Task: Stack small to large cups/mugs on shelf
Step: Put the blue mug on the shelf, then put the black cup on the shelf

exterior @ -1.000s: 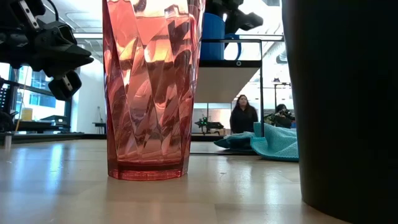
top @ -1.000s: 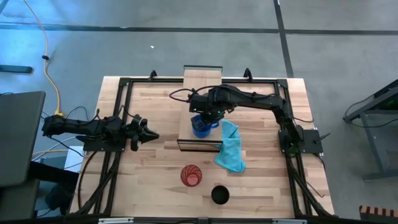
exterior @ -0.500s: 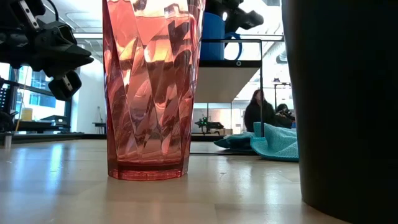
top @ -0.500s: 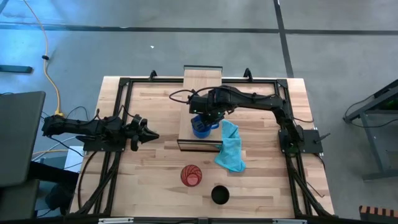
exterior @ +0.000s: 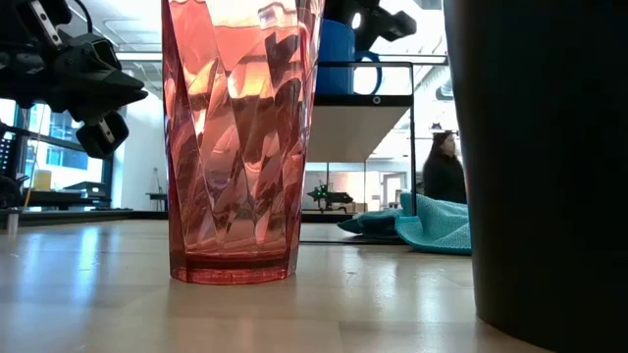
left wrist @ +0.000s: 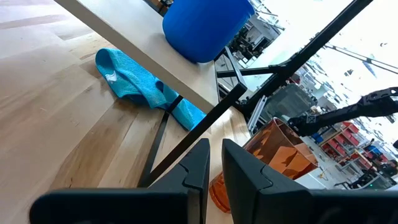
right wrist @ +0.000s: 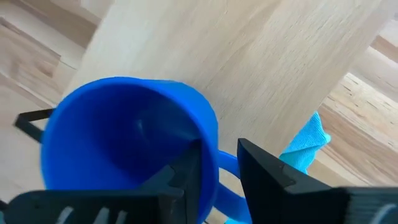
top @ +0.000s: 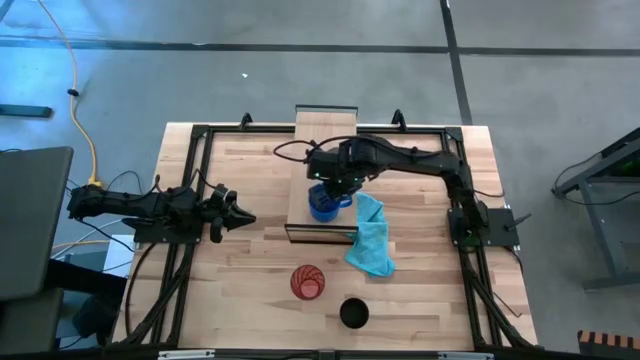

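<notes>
The short blue mug (top: 322, 206) (right wrist: 124, 143) stands upright on its base on the near part of the light-wood shelf (top: 322, 160) (right wrist: 261, 56). My right gripper (top: 330, 190) (right wrist: 217, 155) hovers over it, open. One finger is inside the rim and one outside, beside the handle (right wrist: 227, 165). The red-orange tumbler (top: 308, 282) (exterior: 235, 147) and the black cup (top: 353, 313) (exterior: 540, 157) stand on the tabletop near its front edge. My left gripper (top: 243, 218) (left wrist: 214, 158) waits shut at the table's left, touching nothing. My right gripper comes from above, pointing down, and its fingers (right wrist: 186, 171) straddle the blue mug's wall (right wrist: 208, 140) next to the handle. I cannot tell whether they touch it. The mug stands on the shelf.
A light-blue cloth (top: 370, 236) (left wrist: 140, 84) lies on the table by the shelf's right side, partly against its black frame (left wrist: 186, 140). Bare wooden tabletop (top: 250, 260) lies between the shelf and the two cups. A person (exterior: 446, 172) stands in the room behind.
My right gripper has risen slightly above the blue mug, which has stayed in place on the shelf. The person in the room behind has walked to the right.
</notes>
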Action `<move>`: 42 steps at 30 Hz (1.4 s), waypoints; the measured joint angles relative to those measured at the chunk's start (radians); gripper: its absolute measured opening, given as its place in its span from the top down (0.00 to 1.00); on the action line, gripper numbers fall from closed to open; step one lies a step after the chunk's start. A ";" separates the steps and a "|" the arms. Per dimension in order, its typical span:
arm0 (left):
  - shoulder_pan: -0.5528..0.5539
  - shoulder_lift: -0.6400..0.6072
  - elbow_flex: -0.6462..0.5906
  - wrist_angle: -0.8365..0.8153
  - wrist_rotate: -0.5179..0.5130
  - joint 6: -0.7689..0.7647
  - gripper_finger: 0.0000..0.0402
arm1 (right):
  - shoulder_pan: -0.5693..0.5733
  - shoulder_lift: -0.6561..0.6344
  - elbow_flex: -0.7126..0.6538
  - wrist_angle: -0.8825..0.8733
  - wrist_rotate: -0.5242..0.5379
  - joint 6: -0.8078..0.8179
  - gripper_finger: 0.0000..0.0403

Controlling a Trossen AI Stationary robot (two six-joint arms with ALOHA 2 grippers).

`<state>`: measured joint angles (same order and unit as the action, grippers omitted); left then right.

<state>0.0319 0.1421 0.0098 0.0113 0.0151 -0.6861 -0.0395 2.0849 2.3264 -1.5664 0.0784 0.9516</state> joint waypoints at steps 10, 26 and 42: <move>0.000 0.000 0.000 0.000 0.000 0.000 0.92 | 0.000 -0.050 0.031 0.055 0.002 -0.009 0.77; 0.000 0.000 0.000 0.000 -0.005 -0.026 0.92 | 0.014 -0.253 0.030 -0.004 0.045 -0.147 0.77; 0.000 0.000 0.000 0.207 -0.009 -0.036 0.92 | 0.175 -0.647 0.029 -0.005 0.016 -0.608 0.77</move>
<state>0.0322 0.1417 0.0097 0.2186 0.0061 -0.7225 0.1354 1.4381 2.3550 -1.5711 0.0949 0.3440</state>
